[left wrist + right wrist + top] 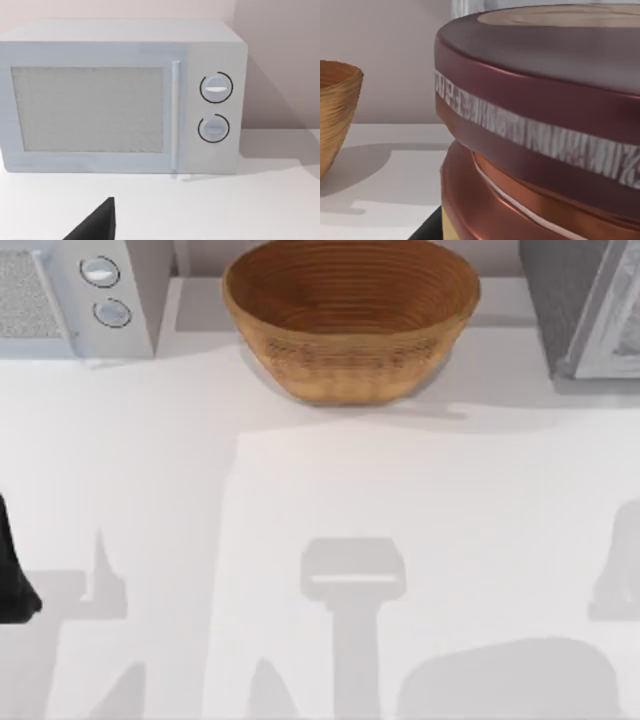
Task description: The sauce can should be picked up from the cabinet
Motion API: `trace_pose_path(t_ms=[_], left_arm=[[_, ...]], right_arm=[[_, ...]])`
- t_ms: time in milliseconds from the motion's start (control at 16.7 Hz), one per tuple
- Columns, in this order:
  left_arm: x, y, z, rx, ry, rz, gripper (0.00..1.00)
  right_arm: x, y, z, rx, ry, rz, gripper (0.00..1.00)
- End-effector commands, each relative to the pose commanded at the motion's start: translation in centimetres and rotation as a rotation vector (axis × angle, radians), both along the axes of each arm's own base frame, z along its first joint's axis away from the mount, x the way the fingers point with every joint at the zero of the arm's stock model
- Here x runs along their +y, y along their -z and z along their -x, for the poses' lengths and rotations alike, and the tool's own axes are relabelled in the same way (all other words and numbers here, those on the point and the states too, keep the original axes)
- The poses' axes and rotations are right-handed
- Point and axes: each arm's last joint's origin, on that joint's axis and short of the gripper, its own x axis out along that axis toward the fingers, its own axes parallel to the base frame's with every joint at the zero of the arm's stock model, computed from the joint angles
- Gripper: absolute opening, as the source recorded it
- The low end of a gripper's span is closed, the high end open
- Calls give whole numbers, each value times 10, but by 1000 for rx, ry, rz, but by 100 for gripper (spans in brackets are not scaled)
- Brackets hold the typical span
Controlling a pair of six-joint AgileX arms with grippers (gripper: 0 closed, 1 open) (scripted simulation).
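A white table (300, 540) carries a woven basket (350, 320) at the far middle, a white microwave (70, 295) far left and the cabinet (590, 305) far right. The sauce can (545, 125) looms right against the right wrist camera — whether it is grasped, I cannot tell. The left arm (12, 570) sits at the left edge.

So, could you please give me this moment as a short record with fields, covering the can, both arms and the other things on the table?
sauce can: very close to the right wrist camera, maroon rim and pale band facing it
cabinet: far right corner of the table
basket: far centre of the table
microwave: far left corner, door closed, two knobs
left arm: at the table's left edge
table: white
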Motion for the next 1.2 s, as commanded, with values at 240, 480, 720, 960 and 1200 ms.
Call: trace_pose_path(t_ms=[240,480,720,960,1200], left_arm=[[0,0,0,0,0,0,100],[0,0,0,0,0,0,100],[0,0,0,0,0,0,100],[0,0,0,0,0,0,100],[0,0,0,0,0,0,100]], right_arm=[[0,1,0,8,-2,-2,0],[4,-13,-2,-29,-32,-3,0],[17,-46,-16,-94,-125,-9,0],[47,-66,-51,-97,-255,-18,0],[100,-54,-94,-38,-405,-14,0]])
